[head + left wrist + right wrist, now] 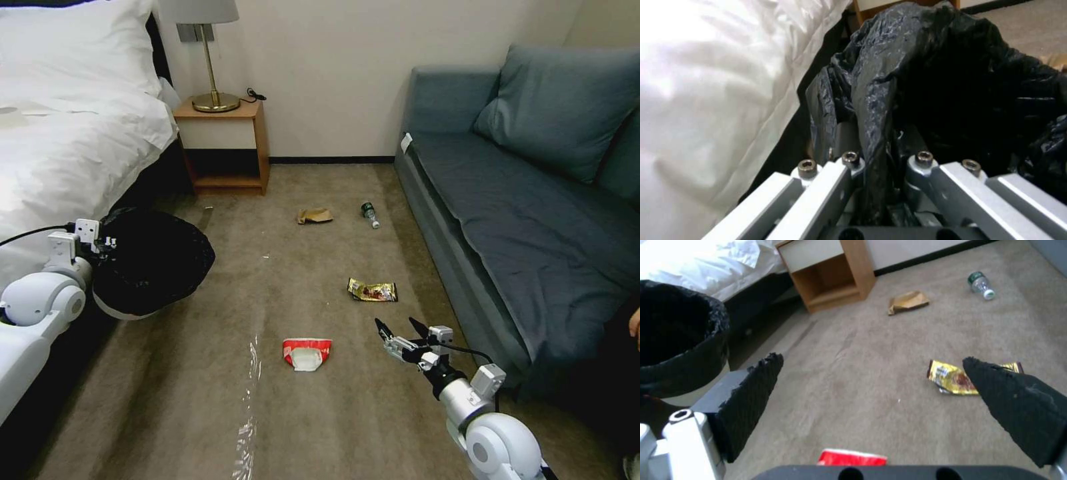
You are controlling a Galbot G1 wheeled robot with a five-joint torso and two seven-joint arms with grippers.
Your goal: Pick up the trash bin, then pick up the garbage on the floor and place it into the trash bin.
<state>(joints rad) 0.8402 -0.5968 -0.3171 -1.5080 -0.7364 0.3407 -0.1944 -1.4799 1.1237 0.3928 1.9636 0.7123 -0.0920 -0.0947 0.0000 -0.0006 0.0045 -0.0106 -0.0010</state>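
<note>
My left gripper (100, 245) is shut on the rim of the trash bin (152, 263), holding it off the carpet beside the bed. In the left wrist view the gripper (876, 160) pinches the black bag folded over the bin (951, 83). My right gripper (400, 327) hangs open just right of the red-and-white packet (307, 352). The gold wrapper (372, 290) lies a little beyond it. Farther off are the tan paper (314, 215) and the small bottle (370, 214). Between the open right fingers (755, 386) I see the packet (852, 457), wrapper (951, 380), paper (908, 301) and bottle.
A white bed (67, 133) runs along the left. A wooden nightstand (223, 143) with a lamp stands at the back wall. A blue-grey sofa (533, 220) lines the right. A shiny strip (247, 400) runs down the open carpet between them.
</note>
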